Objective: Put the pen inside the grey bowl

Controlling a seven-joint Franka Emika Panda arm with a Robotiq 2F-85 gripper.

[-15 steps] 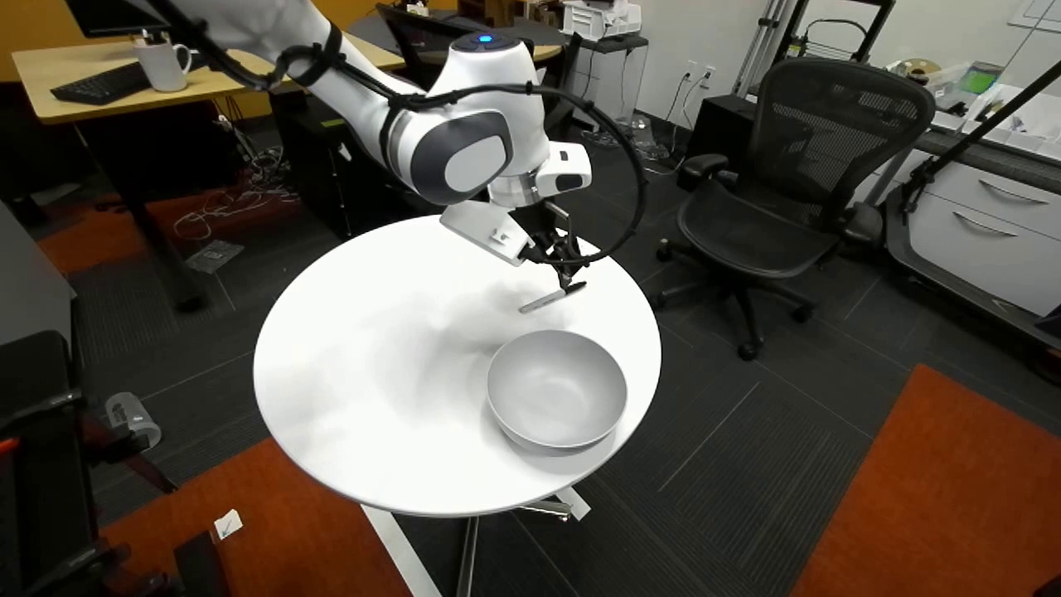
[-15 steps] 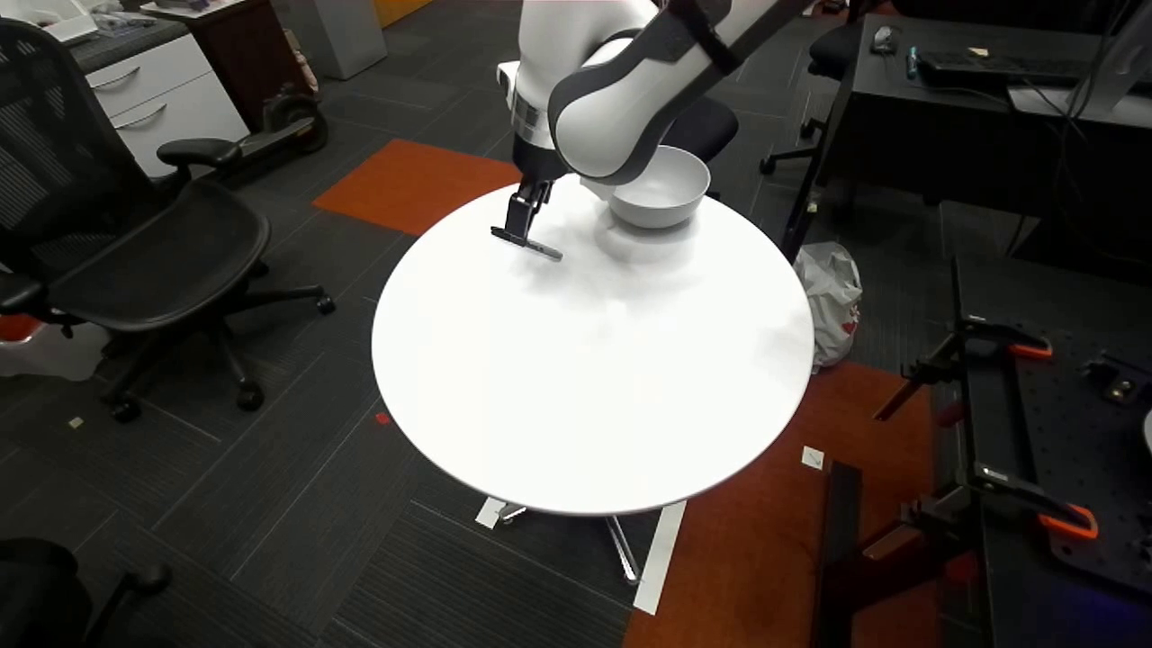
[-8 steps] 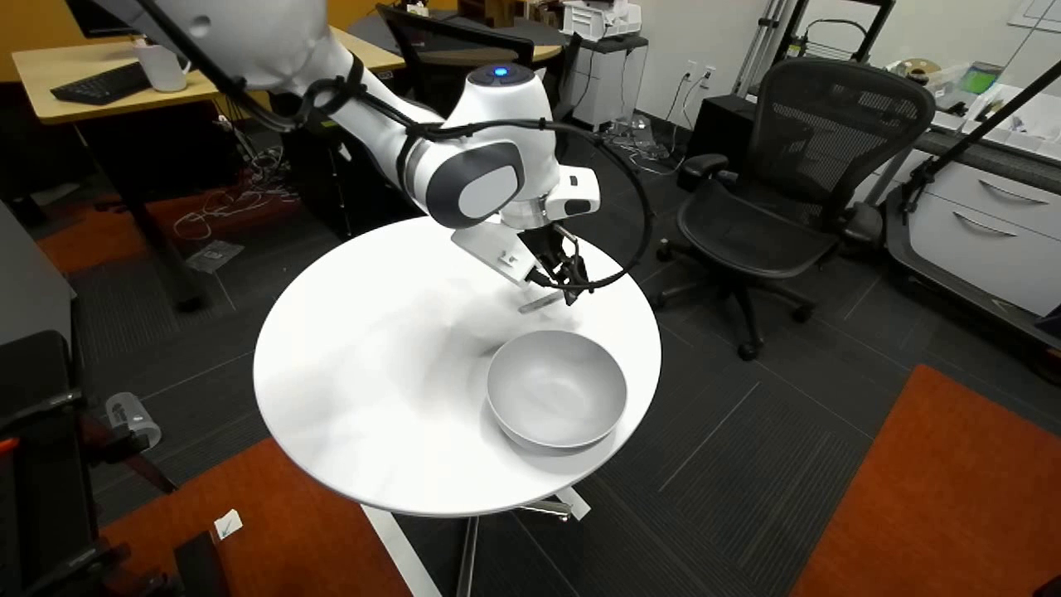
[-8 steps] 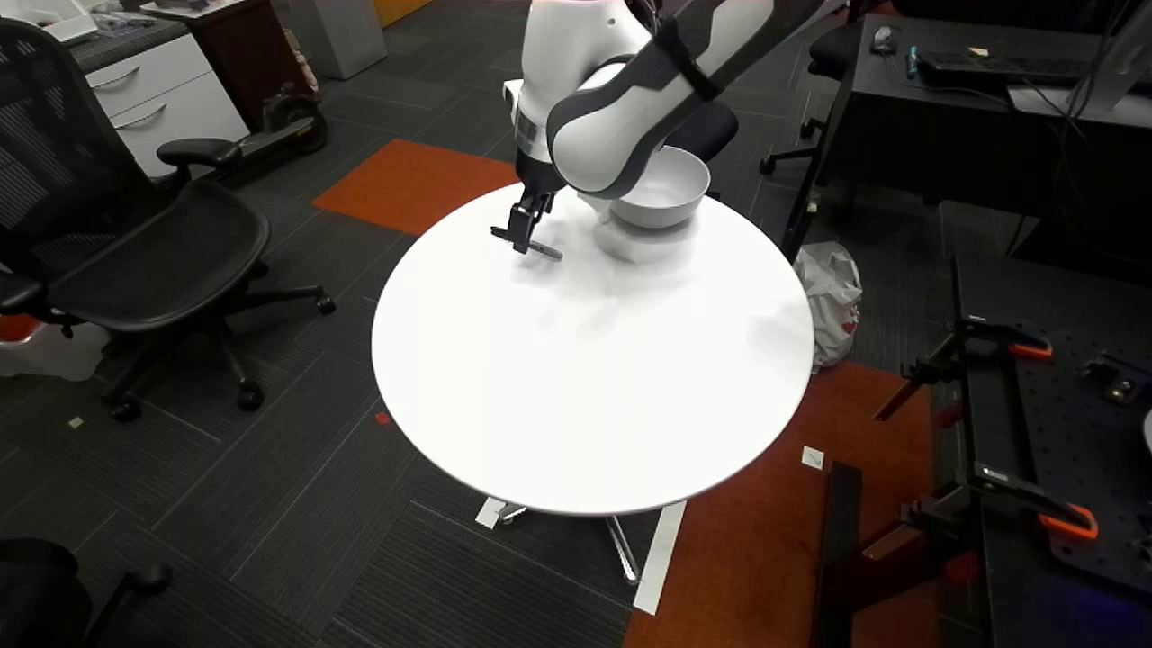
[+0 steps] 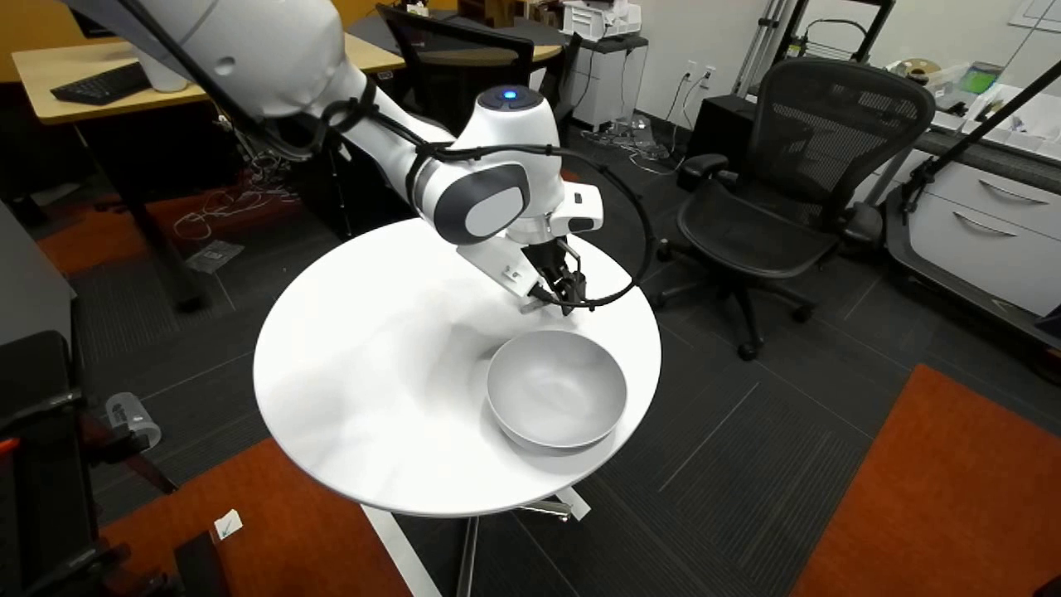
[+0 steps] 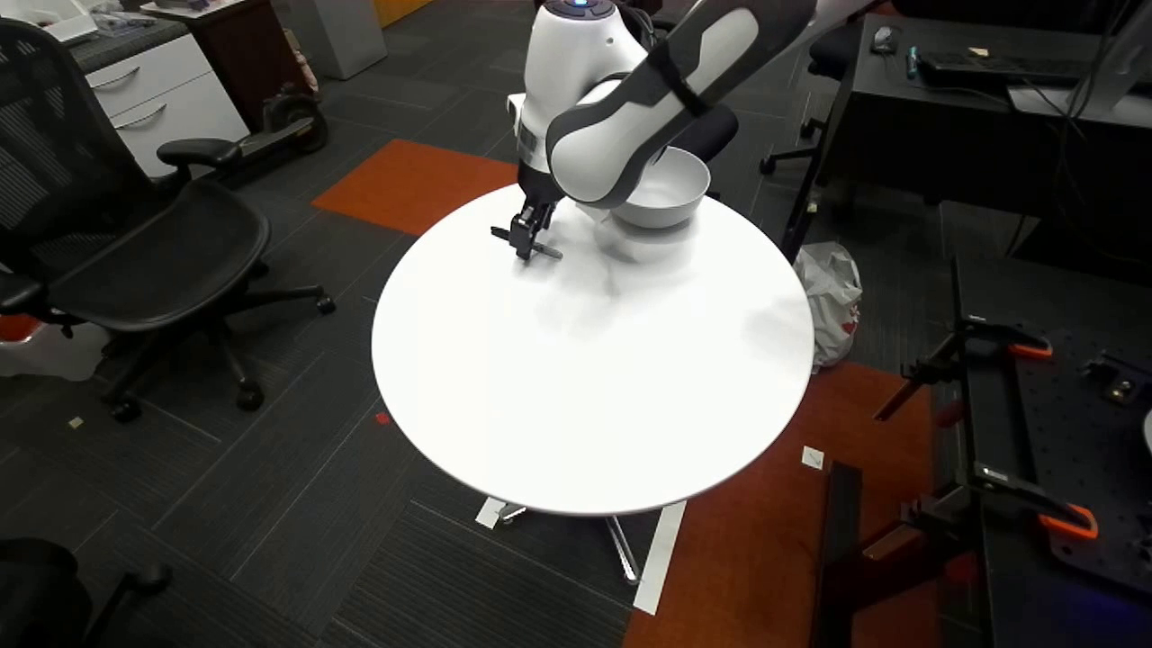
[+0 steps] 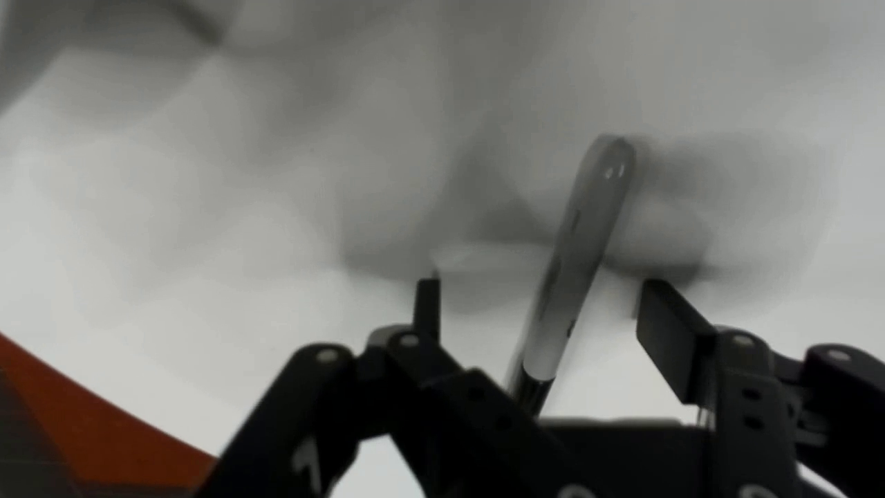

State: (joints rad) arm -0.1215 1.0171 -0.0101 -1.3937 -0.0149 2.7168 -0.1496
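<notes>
Since the earlier frame the arm (image 5: 489, 207) has come lower, bringing its wrist down toward the white table (image 5: 373, 373) across the middle of the frame. The grey bowl (image 5: 557, 390) stands on it, just right of centre and below the middle. The gripper (image 7: 543, 304) has its fingers (image 7: 671, 339) apart, one on either side of the pen (image 7: 581, 235), which lies on the table, slanting from right of centre to the bottom middle of the wrist view. How near the fingers are to the table is hard to judge in the blur. Going too deep could jam them against it; closing too high could miss the thin barrel. Because the pen lies somewhat askew, closing may swivel it.
</notes>
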